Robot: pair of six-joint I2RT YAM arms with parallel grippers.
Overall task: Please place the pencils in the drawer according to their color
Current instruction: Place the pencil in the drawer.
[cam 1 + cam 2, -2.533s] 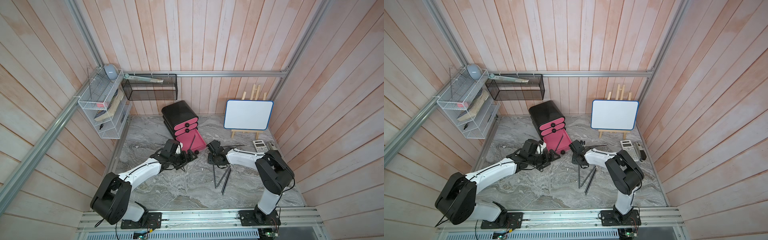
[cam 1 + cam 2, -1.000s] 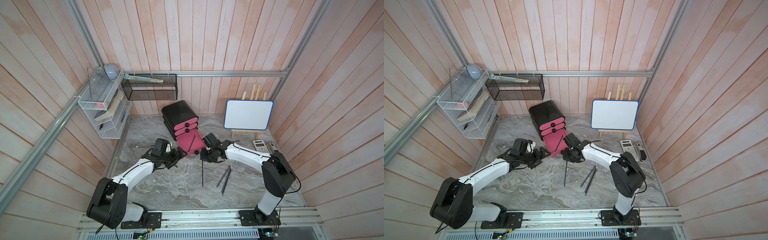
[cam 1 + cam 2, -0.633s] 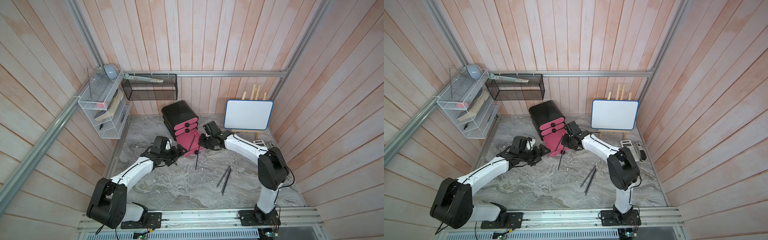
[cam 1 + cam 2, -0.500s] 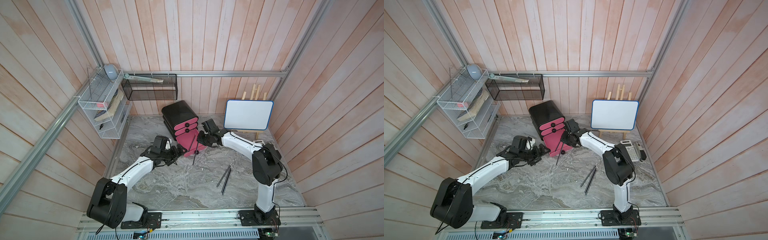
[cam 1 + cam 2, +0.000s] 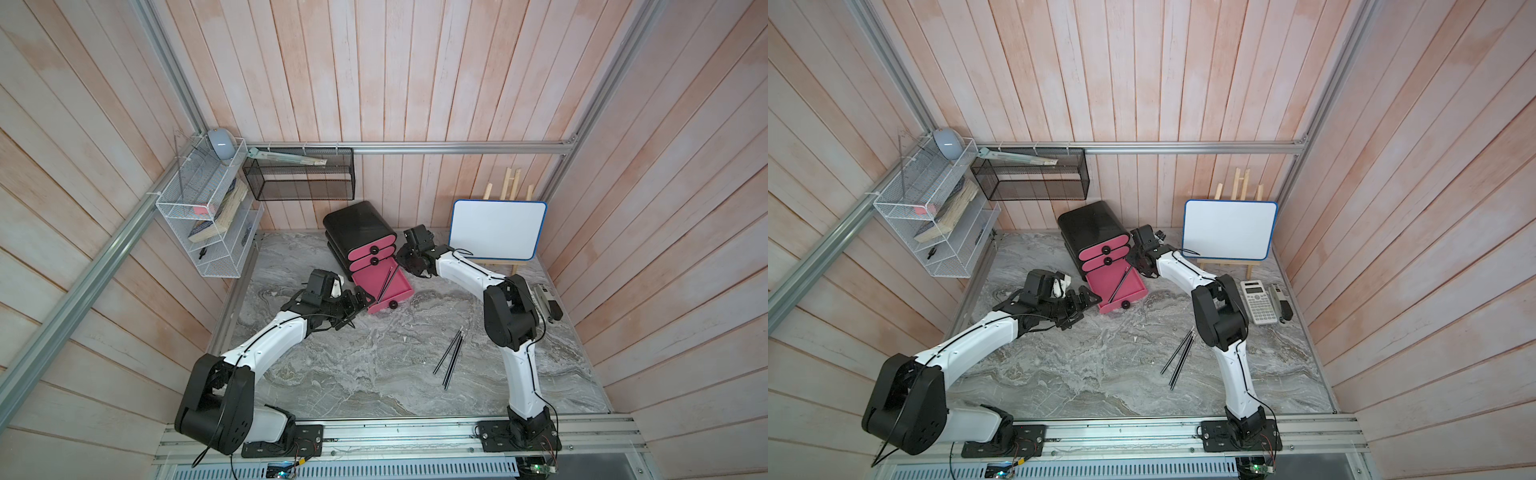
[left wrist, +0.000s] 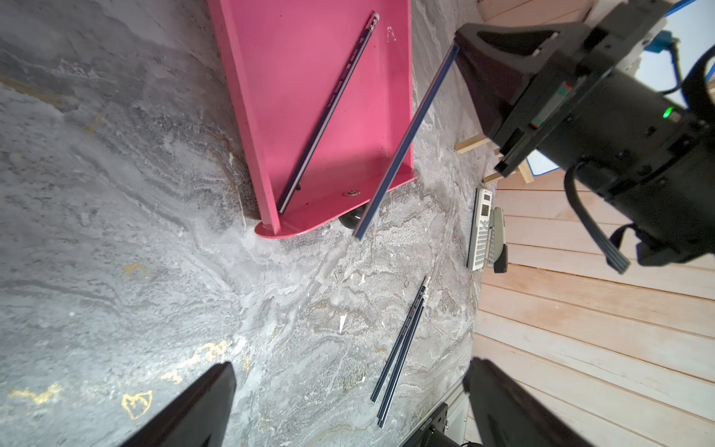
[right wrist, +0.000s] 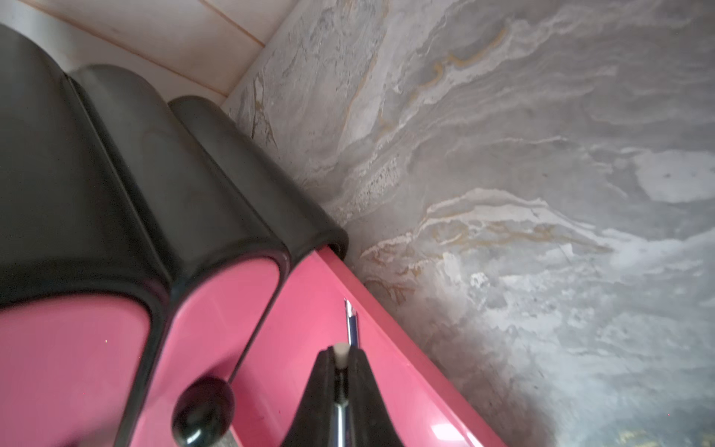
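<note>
By the counter's back edge the bottom drawer (image 6: 309, 77) stands pulled out, with one dark pencil (image 6: 329, 108) lying inside. The right gripper (image 7: 342, 356) pinches a second pencil (image 6: 406, 143) by its eraser end above the drawer. The left gripper (image 6: 352, 367) gapes wide and empty beside the drawer's front corner. Three loose pencils (image 5: 451, 357) lie mid-counter.

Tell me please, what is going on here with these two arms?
The right end effector is shut on the eraser end of a dark pencil and holds it slanted over the open bottom drawer of the small cabinet. A second pencil lies inside that pink drawer. The left end effector hovers open near the drawer's front corner, holding nothing. A few loose pencils lie on the marble table.
</note>
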